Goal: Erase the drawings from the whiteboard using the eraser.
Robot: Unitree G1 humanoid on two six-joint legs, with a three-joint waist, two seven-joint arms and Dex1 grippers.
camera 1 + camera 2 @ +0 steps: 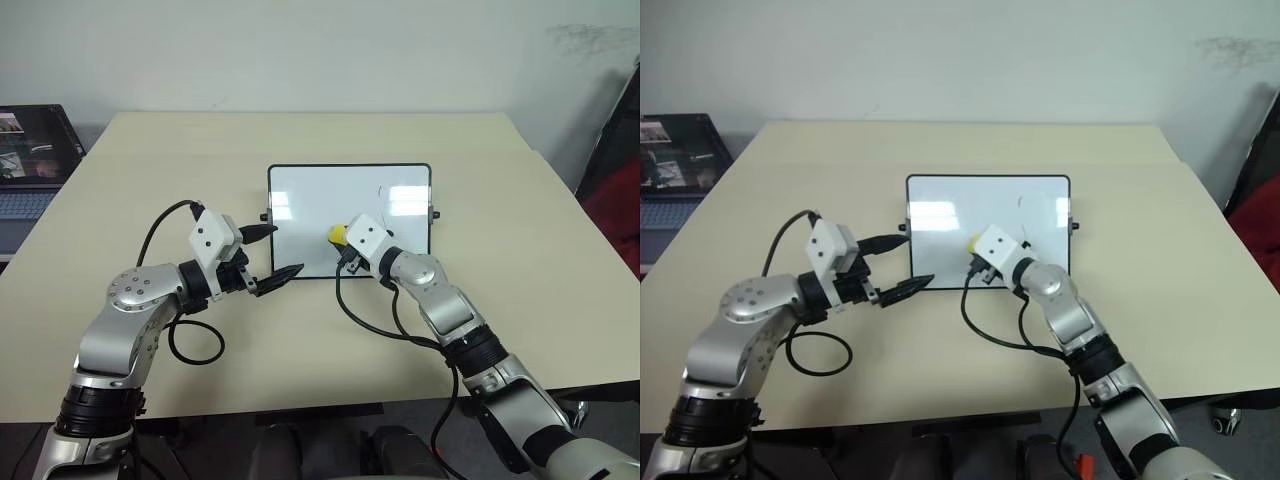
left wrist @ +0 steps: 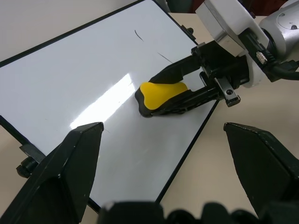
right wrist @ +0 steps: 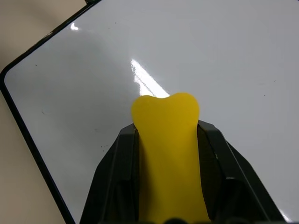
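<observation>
- On the beige table [image 1: 300, 370] lies the glossy white whiteboard [image 1: 310, 200], black-framed, round-cornered, bearing thin dark drawings [image 2: 140, 35]
- Rounded yellow eraser [image 2: 161, 92] sits on its surface, clamped by the right gripper [image 2: 180, 86]
- Left gripper [image 1: 270, 255] spread wide, empty, at the board's near-left corner

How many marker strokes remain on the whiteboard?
2 visible on the whiteboard: a short curved stroke toward its far edge, and a faint line beside the right pincer. The eraser may hide more.
</observation>
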